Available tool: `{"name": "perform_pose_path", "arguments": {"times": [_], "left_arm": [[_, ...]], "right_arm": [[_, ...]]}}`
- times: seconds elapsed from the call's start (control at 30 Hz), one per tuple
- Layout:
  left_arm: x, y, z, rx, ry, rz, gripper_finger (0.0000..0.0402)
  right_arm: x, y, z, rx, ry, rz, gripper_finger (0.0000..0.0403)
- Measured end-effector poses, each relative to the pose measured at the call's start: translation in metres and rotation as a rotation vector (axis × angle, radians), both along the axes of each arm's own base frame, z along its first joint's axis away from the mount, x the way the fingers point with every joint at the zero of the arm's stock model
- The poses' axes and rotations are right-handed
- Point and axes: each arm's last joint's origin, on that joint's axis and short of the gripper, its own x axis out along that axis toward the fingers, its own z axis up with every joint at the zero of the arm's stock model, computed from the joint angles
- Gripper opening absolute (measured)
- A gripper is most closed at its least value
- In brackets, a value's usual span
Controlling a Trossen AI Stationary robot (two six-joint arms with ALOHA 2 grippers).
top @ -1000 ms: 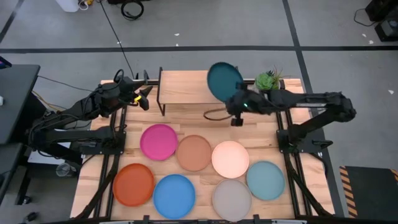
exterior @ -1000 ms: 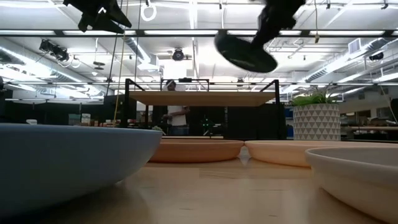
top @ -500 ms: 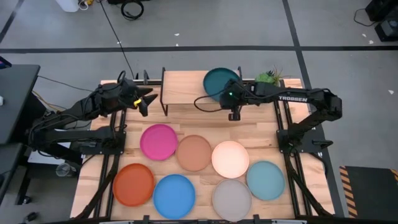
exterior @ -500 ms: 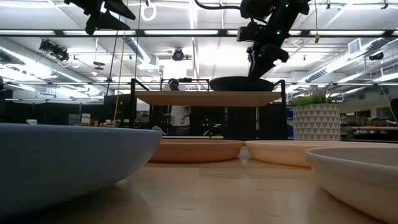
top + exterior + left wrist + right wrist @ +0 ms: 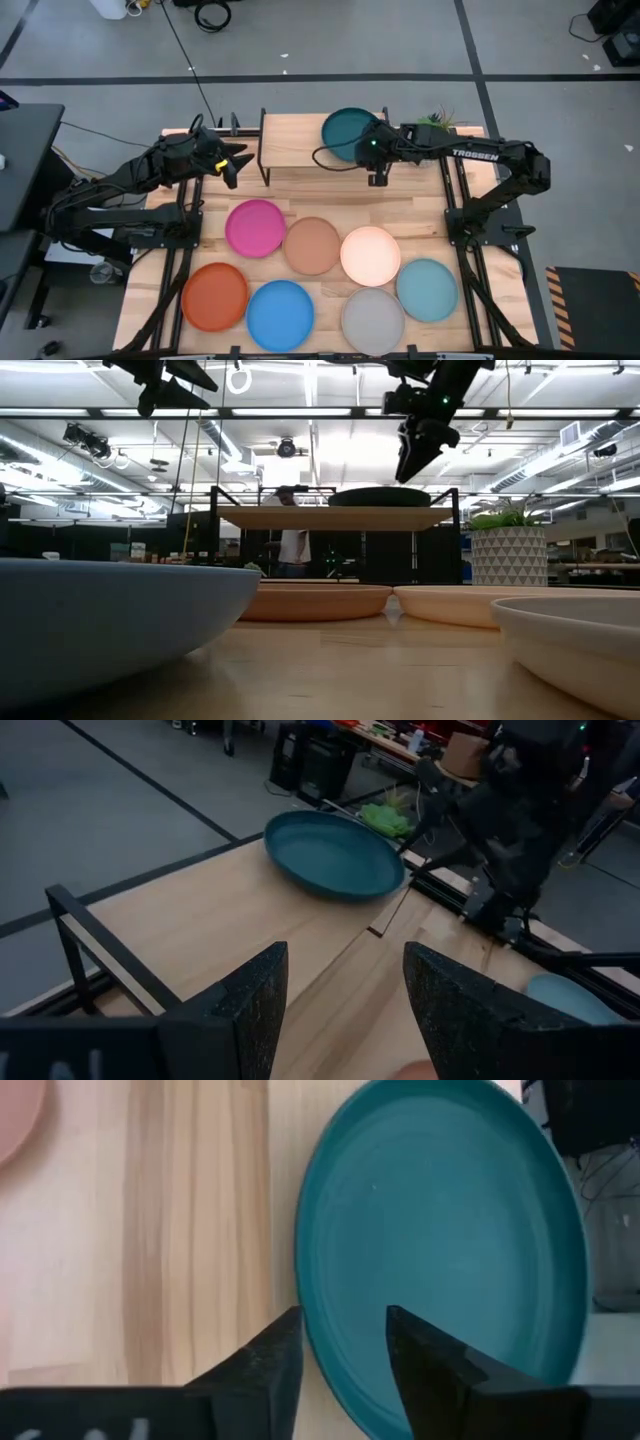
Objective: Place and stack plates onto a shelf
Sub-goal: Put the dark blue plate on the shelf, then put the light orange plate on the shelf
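Note:
The dark teal plate point(image 5: 345, 133) lies flat on its base at the right end of the shelf point(image 5: 295, 140), a low rack with a wooden top point(image 5: 330, 518). My right gripper point(image 5: 410, 468) hovers open just above the plate's near rim point(image 5: 340, 1370), its fingers clear of it. My left gripper point(image 5: 230, 160) waits open in the air off the shelf's left end, with nothing between its fingers point(image 5: 345, 1010). On the table lie the pink point(image 5: 256, 228), tan point(image 5: 312, 245), cream point(image 5: 371, 256), light teal point(image 5: 427, 290), orange point(image 5: 214, 296), blue point(image 5: 280, 315) and pale grey point(image 5: 372, 320) plates.
A potted plant point(image 5: 432, 128) in a white pot point(image 5: 508, 555) stands just right of the shelf, close to my right arm. The shelf's left and middle top is bare wood point(image 5: 200, 920). A person point(image 5: 290, 550) stands in the room beyond the table.
My right gripper has brought the dark teal plate down from a tilted hold in the air onto the shelf's right end, levelled it, opened and let go. It has then risen a little. The plate now lies flat on the shelf.

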Motion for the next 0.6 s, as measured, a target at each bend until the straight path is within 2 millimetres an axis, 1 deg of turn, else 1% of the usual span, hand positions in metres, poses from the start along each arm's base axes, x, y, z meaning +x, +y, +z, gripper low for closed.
{"name": "perform_pose_path", "arguments": {"times": [0.13,0.23,0.3,0.37,0.43,0.5,0.6], "left_arm": [[0.001,-0.001,0.000,-0.013,-0.004,-0.042,0.0208],[0.002,-0.006,-0.003,-0.071,0.002,-0.139,0.0208],[0.007,-0.011,-0.010,-0.119,0.060,-0.217,0.0208],[0.010,-0.016,-0.019,-0.159,0.143,-0.269,0.0208],[0.013,-0.020,-0.026,-0.182,0.207,-0.295,0.0208],[0.015,-0.022,-0.028,-0.188,0.232,-0.307,0.0208],[0.019,-0.022,-0.030,-0.191,0.242,-0.312,0.0208]], "right_arm": [[-0.005,0.002,0.005,0.008,0.056,-0.011,0.0170],[-0.009,0.006,0.020,0.059,0.045,-0.053,0.0176],[-0.010,0.009,0.031,0.170,-0.015,-0.080,0.0177],[-0.008,0.014,0.035,0.357,-0.092,-0.078,0.0176],[-0.007,0.022,0.033,0.562,-0.121,-0.043,0.0175],[-0.005,0.034,0.026,0.696,-0.103,-0.004,0.0172],[-0.004,0.059,0.007,0.737,-0.006,0.024,0.0168]]}}
